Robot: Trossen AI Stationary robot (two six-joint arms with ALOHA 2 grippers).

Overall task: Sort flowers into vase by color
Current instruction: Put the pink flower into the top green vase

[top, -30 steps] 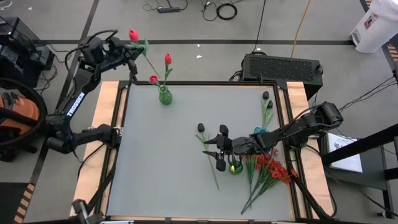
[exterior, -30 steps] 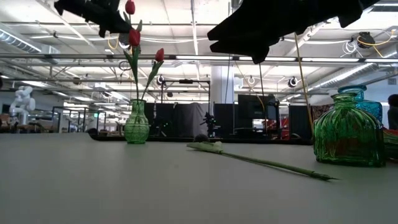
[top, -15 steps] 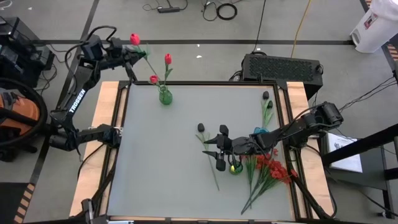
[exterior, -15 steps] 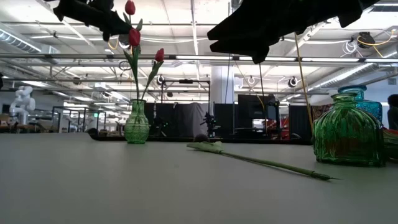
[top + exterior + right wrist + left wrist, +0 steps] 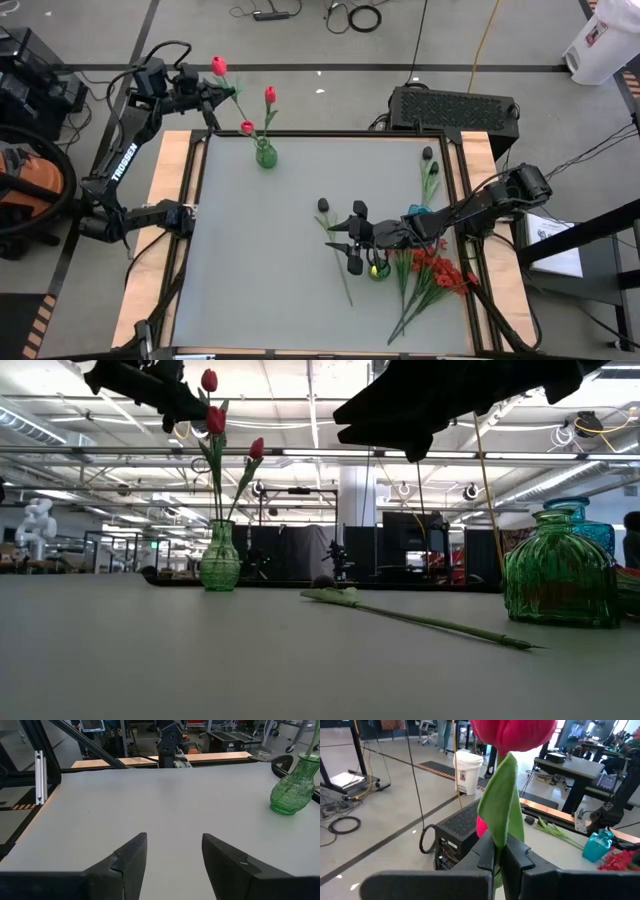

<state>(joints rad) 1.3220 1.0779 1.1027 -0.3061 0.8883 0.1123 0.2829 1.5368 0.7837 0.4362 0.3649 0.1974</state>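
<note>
The left gripper (image 5: 205, 87) was clamped on the stem of a red tulip (image 5: 218, 66), holding it high beyond the table's far left corner, up and to the left of the far vase (image 5: 265, 154). Over the last second the arm had swung the bloom slightly right and inward, toward the vase mouth, where two more red tulips (image 5: 269, 95) already stood. By my reading, this was the approach for dropping the third red stem in; its lower end was already at the opening.

The right gripper (image 5: 352, 243), fingers (image 5: 131, 859) apart and empty, had not moved; it hovered mid-table just left of the near green vase (image 5: 379, 270). A black tulip (image 5: 323, 205) lay loose on the table (image 5: 250, 260) below it, the red bunch (image 5: 440, 272) lay at the right edge, and two more black tulips (image 5: 428, 156) lay beyond, all unchanged.
</note>
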